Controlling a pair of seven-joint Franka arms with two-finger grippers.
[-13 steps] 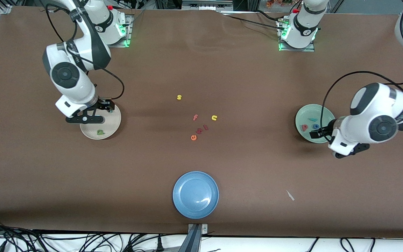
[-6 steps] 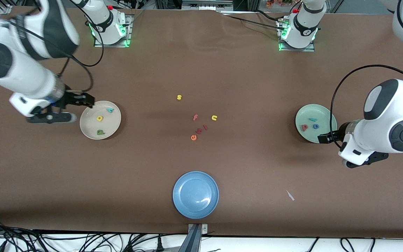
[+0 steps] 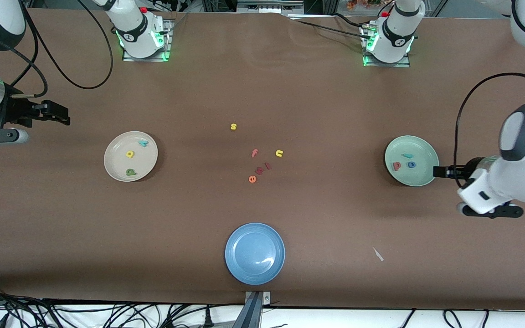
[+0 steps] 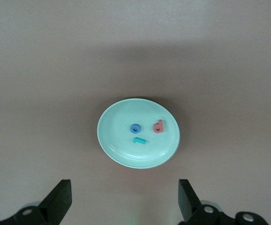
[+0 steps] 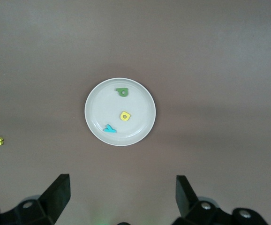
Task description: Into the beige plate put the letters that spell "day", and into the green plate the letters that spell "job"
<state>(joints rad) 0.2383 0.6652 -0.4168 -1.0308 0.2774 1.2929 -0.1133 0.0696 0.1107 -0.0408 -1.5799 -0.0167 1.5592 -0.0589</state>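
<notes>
Front view shows d, a, y in the beige plate and j, o, b in the green plate; I keep my left end effector and right end effector spread empty, clear of both plates.

cut off: right end effector arm, left arm | too small: red letters beside e

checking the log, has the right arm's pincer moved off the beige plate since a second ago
Yes. The right pincer, open, was over the round cream-beige plate; now it hangs clear of it, toward the right arm's end of the table.
</notes>
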